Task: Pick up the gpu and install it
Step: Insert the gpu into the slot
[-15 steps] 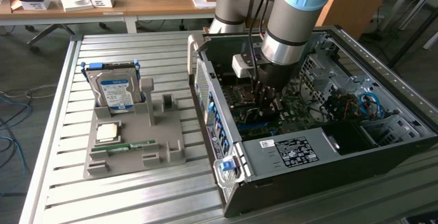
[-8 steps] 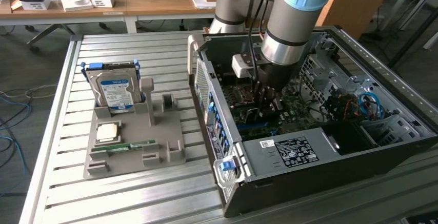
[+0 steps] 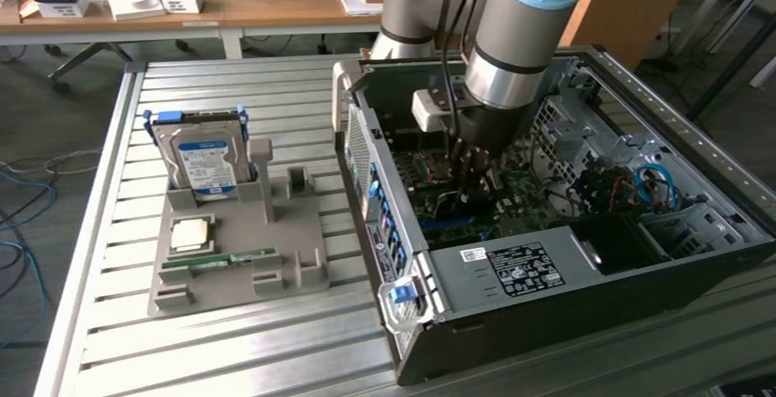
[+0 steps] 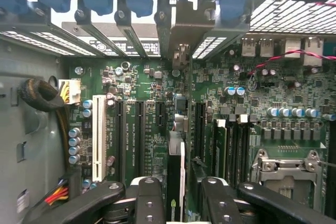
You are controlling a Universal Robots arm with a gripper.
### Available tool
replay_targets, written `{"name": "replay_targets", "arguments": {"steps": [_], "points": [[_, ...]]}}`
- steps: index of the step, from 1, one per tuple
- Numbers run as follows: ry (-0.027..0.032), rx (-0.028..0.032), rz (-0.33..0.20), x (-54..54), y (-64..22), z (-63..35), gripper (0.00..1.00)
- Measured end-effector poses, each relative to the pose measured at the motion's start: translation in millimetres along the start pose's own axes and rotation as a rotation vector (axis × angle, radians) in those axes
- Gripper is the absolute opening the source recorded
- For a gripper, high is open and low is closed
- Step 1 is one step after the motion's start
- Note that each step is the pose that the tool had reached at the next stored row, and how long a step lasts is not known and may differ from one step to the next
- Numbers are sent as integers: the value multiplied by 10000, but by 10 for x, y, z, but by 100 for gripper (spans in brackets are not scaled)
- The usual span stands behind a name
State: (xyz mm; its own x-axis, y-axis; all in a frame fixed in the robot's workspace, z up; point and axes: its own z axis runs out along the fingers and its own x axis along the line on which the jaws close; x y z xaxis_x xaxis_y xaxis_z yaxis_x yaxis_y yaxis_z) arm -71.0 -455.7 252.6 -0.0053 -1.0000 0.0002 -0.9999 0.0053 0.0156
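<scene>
One arm reaches down into one open computer case (image 3: pixel 570 261), which lies on its side on the slatted table (image 3: pixel 97 306). Its gripper (image 3: pixel 473 174) hangs over the green motherboard (image 4: pixel 262 93).

In the wrist view one gpu (image 4: pixel 175 166) stands edge-on in a motherboard slot, a thin dark card directly between the two fingers (image 4: pixel 149 198). The fingers stand apart on either side of the card with a narrow gap on each side, so they are parted and grip nothing. The card's far end runs towards a metal bracket (image 4: pixel 181 59) at the case's back wall. How deep it sits in the slot is hard to make out.

To the exterior view's left of the case lies one grey holder tray (image 3: pixel 261 265). It carries one hard drive (image 3: pixel 203 165) standing upright at the far end, one pale square chip (image 3: pixel 192 233) and one green memory stick (image 3: pixel 231 259) lying flat nearer the camera.

In the exterior view the arm's wrist covers the gpu and much of the board. The fingers are cut off by the wrist view's edge.
</scene>
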Motion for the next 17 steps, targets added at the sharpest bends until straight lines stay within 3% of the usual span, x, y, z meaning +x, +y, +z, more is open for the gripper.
{"name": "replay_targets", "arguments": {"steps": [7,17], "points": [[0,1,0,0,4,-228,34],[0,14,-1,0,10,-653,34]]}}
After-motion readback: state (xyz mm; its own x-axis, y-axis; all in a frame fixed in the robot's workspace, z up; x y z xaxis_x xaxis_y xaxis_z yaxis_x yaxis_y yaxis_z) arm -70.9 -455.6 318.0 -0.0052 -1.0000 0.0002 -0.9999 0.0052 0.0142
